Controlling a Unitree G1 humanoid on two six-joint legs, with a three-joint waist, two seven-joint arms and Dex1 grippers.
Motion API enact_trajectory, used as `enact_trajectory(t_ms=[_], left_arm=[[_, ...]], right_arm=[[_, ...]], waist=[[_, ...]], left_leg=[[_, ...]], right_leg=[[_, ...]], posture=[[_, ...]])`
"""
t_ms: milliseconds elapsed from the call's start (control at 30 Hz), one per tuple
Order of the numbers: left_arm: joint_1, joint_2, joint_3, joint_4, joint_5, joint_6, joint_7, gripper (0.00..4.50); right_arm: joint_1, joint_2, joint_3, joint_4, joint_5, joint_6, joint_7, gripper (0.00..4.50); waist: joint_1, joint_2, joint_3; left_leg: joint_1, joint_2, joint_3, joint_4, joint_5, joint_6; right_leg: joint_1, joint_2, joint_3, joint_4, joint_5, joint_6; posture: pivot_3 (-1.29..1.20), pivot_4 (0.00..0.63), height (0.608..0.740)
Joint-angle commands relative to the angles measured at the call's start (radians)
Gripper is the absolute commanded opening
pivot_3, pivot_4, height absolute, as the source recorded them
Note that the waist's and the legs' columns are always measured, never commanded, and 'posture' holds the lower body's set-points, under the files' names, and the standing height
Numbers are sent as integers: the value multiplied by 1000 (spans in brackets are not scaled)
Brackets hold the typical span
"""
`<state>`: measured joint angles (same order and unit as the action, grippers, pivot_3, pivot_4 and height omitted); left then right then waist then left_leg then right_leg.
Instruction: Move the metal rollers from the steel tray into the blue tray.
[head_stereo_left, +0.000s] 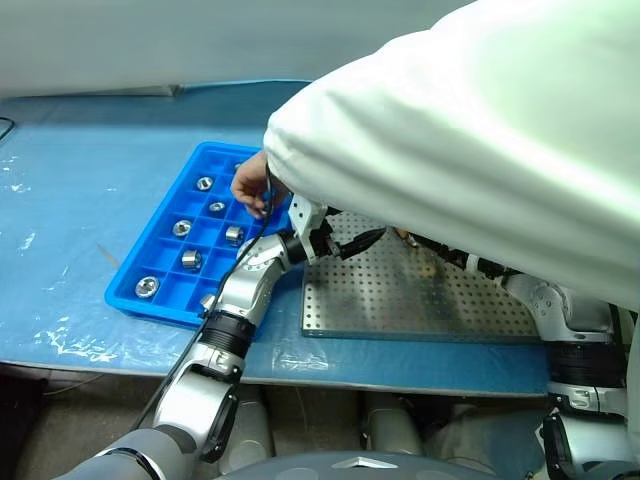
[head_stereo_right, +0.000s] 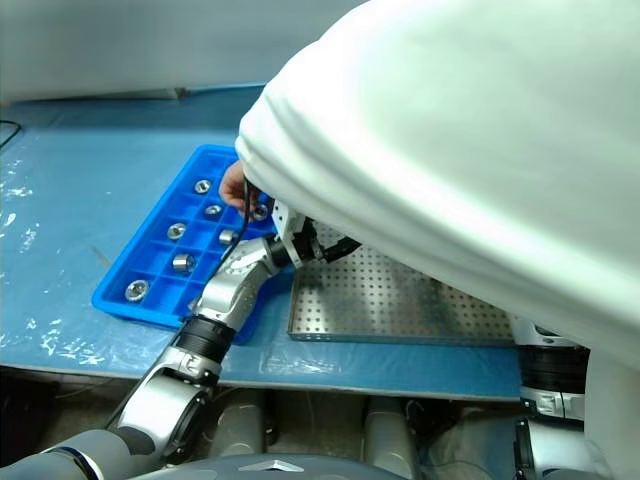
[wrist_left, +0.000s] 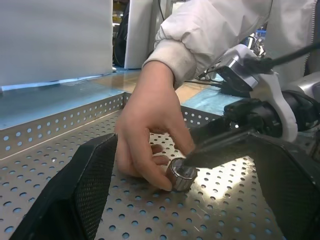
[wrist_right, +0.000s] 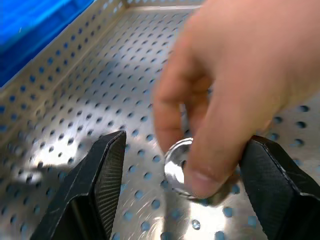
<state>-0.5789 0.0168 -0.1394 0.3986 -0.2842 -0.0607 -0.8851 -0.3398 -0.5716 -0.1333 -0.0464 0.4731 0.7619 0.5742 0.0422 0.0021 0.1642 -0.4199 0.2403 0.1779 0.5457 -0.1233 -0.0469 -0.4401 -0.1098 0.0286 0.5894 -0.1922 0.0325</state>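
The steel tray (head_stereo_left: 400, 300) lies at centre right, and the blue tray (head_stereo_left: 150, 308) to its left holds several metal rollers (head_stereo_left: 191, 260). On the steel tray's perforated floor a person's hand (wrist_left: 150, 125) pinches one roller (wrist_left: 181, 175) upright. My right gripper (wrist_right: 189, 142) is open, its two fingers standing on either side of that roller (wrist_right: 179, 167) and the hand. My left gripper (wrist_left: 185, 200) is open too, low over the steel tray (wrist_left: 60, 125) and pointing at the same roller from a short way off. It also shows over the steel tray's left part.
A person in a white coat (head_stereo_left: 480, 130) leans over the table from the right and hides much of the steel tray and my right arm. Their other hand (head_stereo_left: 250, 185) rests at the blue tray's far right side. A blue mat (head_stereo_left: 80, 180) covers the table.
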Motion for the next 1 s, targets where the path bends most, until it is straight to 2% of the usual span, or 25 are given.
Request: enact_trajectory(t_ms=[33, 533, 667, 1000], left_arm=[[-7, 1, -5, -16, 8, -20, -3, 4347], [-4, 5, -8, -14, 23, -24, -5, 4347], [-4, 2, -14, -13, 27, -26, -10, 4347], [4, 7, -14, -17, 30, -29, -11, 4347]], right_arm=[[-4, -15, 13, -35, -16, -30, 24, 3584], [-9, -15, 39, -32, -63, -52, 61, 3584], [-11, -48, 67, 3, -167, -114, 16, 3584], [-62, 9, 78, 78, -216, -173, -22, 3584]], waist=[[0, 0, 0], [1, 0, 0], [1, 0, 0], [-1, 0, 0]], left_leg=[[0, 0, 0, 0, 0, 0], [1, 0, 0, 1, 0, 0], [1, 0, 0, 1, 0, 0], [2, 0, 0, 2, 0, 0]], right_leg=[[0, 0, 0, 0, 0, 0], [1, 0, 0, 1, 0, 0], [1, 0, 0, 1, 0, 0], [2, 0, 0, 2, 0, 0]], posture=[[-193, 150, 740], [-191, 150, 740], [-199, 150, 740], [-179, 150, 740]])
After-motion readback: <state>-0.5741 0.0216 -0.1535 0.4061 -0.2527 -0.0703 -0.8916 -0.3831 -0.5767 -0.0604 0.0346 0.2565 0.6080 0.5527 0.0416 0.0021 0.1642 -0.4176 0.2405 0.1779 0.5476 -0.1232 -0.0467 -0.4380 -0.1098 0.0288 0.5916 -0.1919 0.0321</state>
